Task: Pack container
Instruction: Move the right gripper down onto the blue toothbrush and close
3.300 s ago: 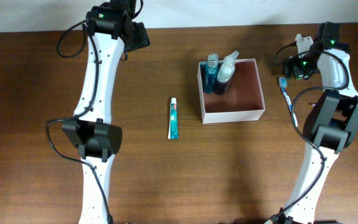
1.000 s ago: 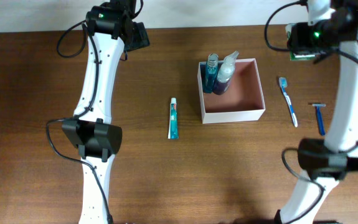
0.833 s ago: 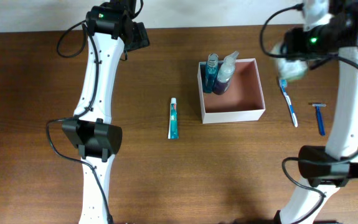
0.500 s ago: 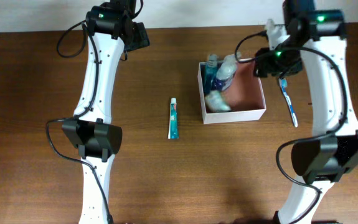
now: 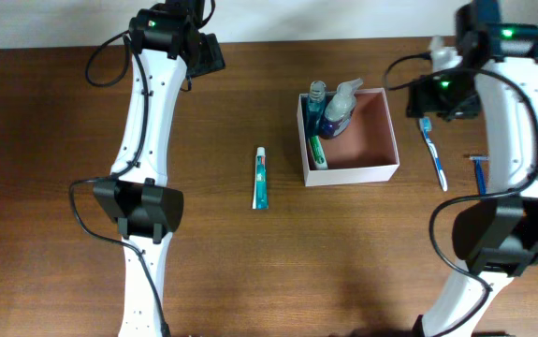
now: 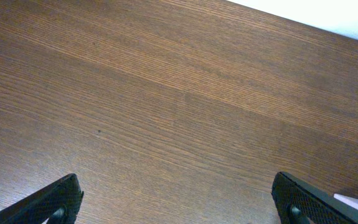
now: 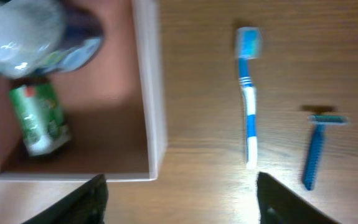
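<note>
The container [image 5: 386,140], a square white-walled box with a pinkish-brown inside [image 7: 157,93], stands at the table's centre right. Inside it are a blue bottle [image 5: 317,101], a clear spray bottle [image 5: 341,101] and a green tube [image 5: 317,151] lying along the left wall [image 7: 40,118]. My right gripper [image 5: 429,94] hovers just past the container's right wall [image 7: 182,208], open and empty. My left gripper [image 5: 208,51] hangs open over bare wood left of the container.
A blue-and-white toothbrush [image 5: 434,150] [image 7: 248,106] and a blue razor [image 5: 480,174] [image 7: 315,146] lie right of the container. A teal toothpaste tube [image 5: 261,178] lies on the table left of it.
My right arm swung over the container, the green tube landed inside, and the gripper has drawn back to the right with its jaws narrower. The left arm has not moved.
</note>
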Available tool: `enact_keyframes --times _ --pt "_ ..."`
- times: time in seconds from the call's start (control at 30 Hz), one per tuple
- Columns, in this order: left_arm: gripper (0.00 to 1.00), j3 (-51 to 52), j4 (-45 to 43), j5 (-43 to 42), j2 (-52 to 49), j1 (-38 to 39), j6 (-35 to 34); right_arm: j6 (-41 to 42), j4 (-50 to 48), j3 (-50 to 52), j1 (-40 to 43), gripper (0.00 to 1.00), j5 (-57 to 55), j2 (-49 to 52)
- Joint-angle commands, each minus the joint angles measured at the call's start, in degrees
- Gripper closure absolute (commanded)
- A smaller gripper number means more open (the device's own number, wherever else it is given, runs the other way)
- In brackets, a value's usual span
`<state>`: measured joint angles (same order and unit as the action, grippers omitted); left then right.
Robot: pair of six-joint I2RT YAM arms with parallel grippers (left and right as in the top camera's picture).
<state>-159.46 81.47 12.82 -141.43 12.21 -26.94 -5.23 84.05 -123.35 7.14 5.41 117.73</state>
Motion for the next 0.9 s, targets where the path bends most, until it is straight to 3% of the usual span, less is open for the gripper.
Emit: enact_keyframes --times 0.0,0.2,0.37,0.53,0.87 --pt "0.01 0.11 0.07 0.02 0.76 -0.11 -0.63 0.2 -1.86 -0.39 3.45 0.26 -1.14 -0.02" --pt "0.0 0.11 0.04 0.02 0.79 -0.11 -0.63 -0.66 -5.09 1.03 5.66 0.21 -1.22 2.38" --pt "0.01 0.11 0.07 0.02 0.76 -0.11 -0.63 -7.3 -5.25 2.71 5.75 0.16 -1.57 6.58" --pt "0.01 0.11 0.04 0.02 0.76 -0.11 -0.63 -11.3 -5.22 5.31 5.75 0.04 -1.6 10.6" --pt "0.01 0.11 0.04 0.02 0.76 -0.11 -0.63 -14.03 -5.99 9.44 5.88 0.14 -5.27 16.02"
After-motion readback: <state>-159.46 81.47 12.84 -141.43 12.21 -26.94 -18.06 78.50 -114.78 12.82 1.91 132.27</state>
